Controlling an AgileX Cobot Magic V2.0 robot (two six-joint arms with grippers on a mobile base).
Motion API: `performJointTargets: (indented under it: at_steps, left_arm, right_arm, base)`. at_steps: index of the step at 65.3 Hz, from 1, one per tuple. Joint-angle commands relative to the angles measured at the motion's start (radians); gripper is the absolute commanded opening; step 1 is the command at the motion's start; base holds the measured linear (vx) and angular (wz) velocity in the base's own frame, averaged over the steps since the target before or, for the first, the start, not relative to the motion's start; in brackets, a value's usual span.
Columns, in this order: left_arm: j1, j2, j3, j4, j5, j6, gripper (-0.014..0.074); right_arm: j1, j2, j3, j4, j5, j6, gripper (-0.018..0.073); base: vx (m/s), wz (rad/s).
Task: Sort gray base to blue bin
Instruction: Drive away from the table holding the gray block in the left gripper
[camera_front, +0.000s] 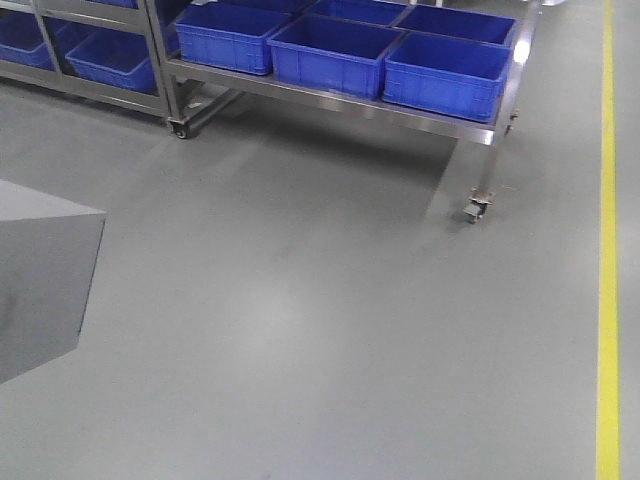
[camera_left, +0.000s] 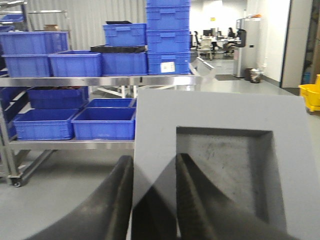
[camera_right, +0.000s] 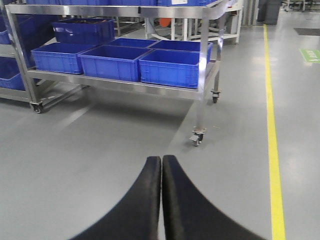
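My left gripper is shut on the gray base, pinching the wall beside its square recess; one finger sits inside the recess. The block fills the right half of the left wrist view. It also shows as a gray corner at the left edge of the front view, held above the floor. Several blue bins stand on a steel cart's lower shelf ahead; the nearest blue bin is at the cart's right end, also in the right wrist view. My right gripper is shut and empty, over bare floor.
The steel cart rolls on casters. A second rack with blue bins stands to its left. A yellow floor line runs along the right. Gray floor lies between me and the cart. A yellow mop bucket stands far right.
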Motion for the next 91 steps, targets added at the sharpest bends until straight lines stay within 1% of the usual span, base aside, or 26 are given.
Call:
performJointTargets:
  at_steps: [1,22,46,91]
  left_arm:
    - [-0.005,0.009,-0.029,-0.02,-0.107,-0.006,0.0038]
    - [-0.005,0.009,-0.029,-0.02,-0.107,-0.006,0.0038]
    - [-0.005,0.009,-0.029,-0.02,-0.107,-0.006,0.0038]
    - [-0.005,0.009,-0.029,-0.02,-0.107,-0.006,0.0038]
  right_arm:
    - [0.0,-0.002,0.002,-0.007,-0.074,-0.013,-0.0005]
    - [0.0,-0.002,0.002,-0.007,-0.074,-0.013,-0.0005]
    - [0.0,-0.002,0.002,-0.007,-0.074,-0.013,-0.0005]
    - [0.0,-0.002,0.002,-0.007,-0.074,-0.013,-0.0005]
  base:
    - [0.16,0.23]
    - [0.16,0.15]
    - [0.19,0.01]
    - [0.25,-0.11]
